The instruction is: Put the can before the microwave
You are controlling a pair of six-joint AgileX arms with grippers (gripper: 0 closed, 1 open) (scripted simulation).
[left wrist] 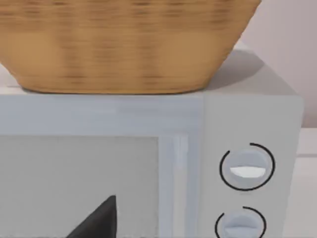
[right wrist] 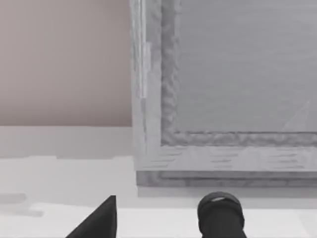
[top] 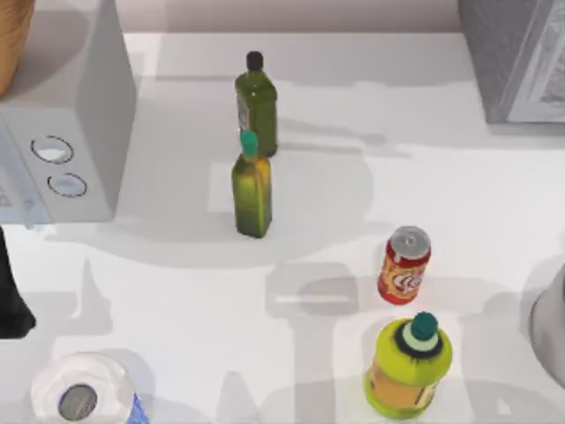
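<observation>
One can (top: 404, 265) stands upright on the table (top: 159, 291), well right of the microwave (top: 66, 115); whether either gripper's fingers are apart, I cannot tell.

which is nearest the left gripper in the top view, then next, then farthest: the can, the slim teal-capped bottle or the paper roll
1. paper roll: bottom left of the top view, close beside the left gripper at the table's left edge.
2. slim teal-capped bottle: standing mid table.
3. can: upright, right of centre, clearly farthest.
</observation>
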